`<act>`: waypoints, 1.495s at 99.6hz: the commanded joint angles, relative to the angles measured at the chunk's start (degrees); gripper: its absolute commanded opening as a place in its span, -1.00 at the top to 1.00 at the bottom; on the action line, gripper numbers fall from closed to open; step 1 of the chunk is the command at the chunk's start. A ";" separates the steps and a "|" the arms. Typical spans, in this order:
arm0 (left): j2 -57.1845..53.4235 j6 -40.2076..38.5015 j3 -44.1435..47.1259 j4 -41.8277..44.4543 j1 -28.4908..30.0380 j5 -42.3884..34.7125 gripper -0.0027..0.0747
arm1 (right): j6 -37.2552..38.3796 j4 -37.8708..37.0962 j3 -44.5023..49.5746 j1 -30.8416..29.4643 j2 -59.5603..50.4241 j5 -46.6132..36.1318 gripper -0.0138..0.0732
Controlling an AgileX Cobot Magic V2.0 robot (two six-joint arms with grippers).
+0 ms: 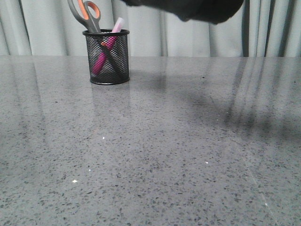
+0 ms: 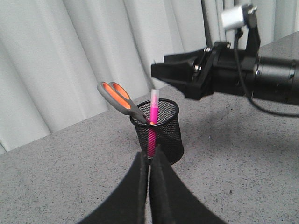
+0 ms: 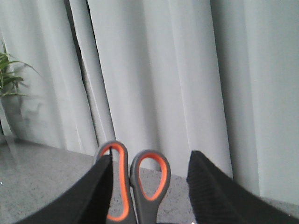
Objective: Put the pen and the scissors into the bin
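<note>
Two items, both in the bin: we list them with the rig and the room.

Scissors (image 1: 87,16): standing blades-down in the bin, orange-lined handles leaning out over the rim toward the robot's left. We judge them stiff, the heavier of the two, top-heavy as they stand; the handle loops look the surest hold, the smooth blades a poor one.

Pen (image 1: 106,47): magenta, propped slantwise, crossing the scissors inside the mesh, its whitish cap poking above the rim. We judge it light, rigid and slick; we would take it across the barrel, since the cap might pull off.

Bin (image 1: 109,70): black wire-mesh cup, upright on the table's far left. We judge it light and easily tipped by a sideways knock on the handles.

Left gripper (image 2: 149,186): fingers pressed together on nothing, back from the bin on the robot's side.

Right gripper (image 3: 149,186): fingers spread, holding nothing, to the right of the scissor handles, which sit beyond their tips.

Table (image 1: 188,155): grey speckled stone, polished and reflective; we expect things to slide on it.

Room: pale pleated curtain (image 1: 42,28) behind the table; a green plant (image 3: 8,74) at the edge of the right wrist view.
</note>
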 commanded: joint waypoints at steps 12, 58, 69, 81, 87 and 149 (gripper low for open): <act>0.39 -0.19 -1.49 -2.85 -0.33 -2.56 0.99 | -4.62 -0.49 -1.85 -1.37 -8.92 -3.19 0.15; 0.39 -0.19 -1.49 -2.85 -0.33 -6.70 0.99 | -13.10 4.95 -0.96 -16.21 -30.23 37.71 0.84; 0.39 -0.19 -1.49 -2.85 -0.33 -8.14 0.99 | -13.10 4.95 3.51 -21.35 -36.66 39.67 0.84; 0.27 -0.19 -1.46 -2.96 -0.33 -9.06 0.99 | -13.10 4.85 11.87 -27.44 -44.34 40.09 0.84; -0.06 -0.19 -1.36 -3.12 -0.33 -10.17 0.99 | -13.10 4.85 17.59 -29.64 -48.10 38.31 0.84; -23.15 -0.19 19.61 -5.71 -0.33 -20.57 0.99 | -12.98 6.42 63.00 -31.17 -83.25 21.02 0.84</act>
